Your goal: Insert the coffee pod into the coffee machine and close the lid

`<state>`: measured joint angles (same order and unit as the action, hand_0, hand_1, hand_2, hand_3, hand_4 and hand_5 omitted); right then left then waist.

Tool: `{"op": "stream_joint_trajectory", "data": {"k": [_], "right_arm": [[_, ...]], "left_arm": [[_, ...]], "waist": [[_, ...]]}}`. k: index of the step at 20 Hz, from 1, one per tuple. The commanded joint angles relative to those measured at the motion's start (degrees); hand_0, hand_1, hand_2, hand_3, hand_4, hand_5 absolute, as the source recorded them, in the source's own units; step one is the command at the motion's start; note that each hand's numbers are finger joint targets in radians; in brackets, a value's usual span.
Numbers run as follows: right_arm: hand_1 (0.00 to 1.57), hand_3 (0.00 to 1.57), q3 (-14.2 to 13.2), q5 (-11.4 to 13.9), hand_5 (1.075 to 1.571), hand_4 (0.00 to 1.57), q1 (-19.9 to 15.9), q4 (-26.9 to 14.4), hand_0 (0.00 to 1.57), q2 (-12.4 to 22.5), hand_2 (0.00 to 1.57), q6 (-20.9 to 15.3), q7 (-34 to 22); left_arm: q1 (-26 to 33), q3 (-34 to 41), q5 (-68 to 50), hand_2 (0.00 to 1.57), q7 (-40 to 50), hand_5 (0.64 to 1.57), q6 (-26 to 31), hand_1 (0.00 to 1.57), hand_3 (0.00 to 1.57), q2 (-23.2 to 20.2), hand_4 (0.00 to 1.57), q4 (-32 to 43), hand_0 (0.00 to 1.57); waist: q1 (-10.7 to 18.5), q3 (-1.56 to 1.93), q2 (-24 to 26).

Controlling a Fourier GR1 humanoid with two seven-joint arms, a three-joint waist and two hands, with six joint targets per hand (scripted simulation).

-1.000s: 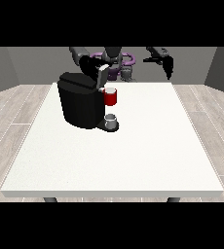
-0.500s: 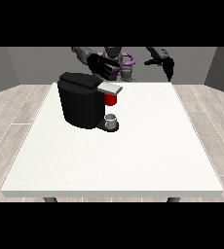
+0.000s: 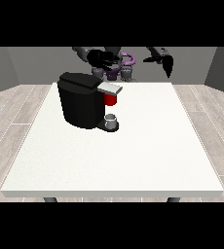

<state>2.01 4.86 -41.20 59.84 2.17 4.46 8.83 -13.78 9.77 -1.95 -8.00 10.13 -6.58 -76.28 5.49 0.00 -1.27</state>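
Note:
A black coffee machine [image 3: 81, 99] stands on the white table [image 3: 133, 151] at the left of its middle. Its grey lid [image 3: 109, 88] lies flat over the red pod holder [image 3: 111, 99]. A small grey cup [image 3: 111, 119] sits on the machine's base. No loose coffee pod shows. The hand at the view's left [image 3: 101, 58] hovers above and behind the machine, clear of the lid, with its fingers spread. The hand at the view's right [image 3: 166, 62] hangs in the air at the far right, fingers pointing down, holding nothing.
The robot's torso [image 3: 118, 68] stands behind the table's far edge. Wooden floor surrounds the table. The table's front and right parts are bare white surface.
The lid has come down from raised to flat over the red holder. The hand at the view's left has lifted up and back from the machine. The other hand barely moved.

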Motion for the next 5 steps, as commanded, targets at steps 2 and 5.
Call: {"op": "stream_joint_trajectory", "data": {"k": [2, 5], "right_arm": [[0.00, 0.00, 2.19, -6.88, 1.571, 0.29, 10.54, 3.73, 0.00, -2.08, 0.00, 1.19, 2.02], [0.00, 0.00, 7.73, -9.28, 1.571, 0.16, 14.55, 6.90, 0.00, -2.13, 0.00, -5.62, 2.41]], "left_arm": [[5.93, -1.35, 0.38, 0.00, -1.55, 1.571, -0.12, 0.00, 0.00, 2.15, 0.21, 0.39, 0.00], [1.99, 0.88, -0.09, 0.00, -4.42, 1.571, -1.25, 0.00, 0.00, 1.31, 0.19, 4.14, 0.00]], "waist": [[-2.42, 0.02, 6.57], [-4.98, 0.00, 4.30]]}}
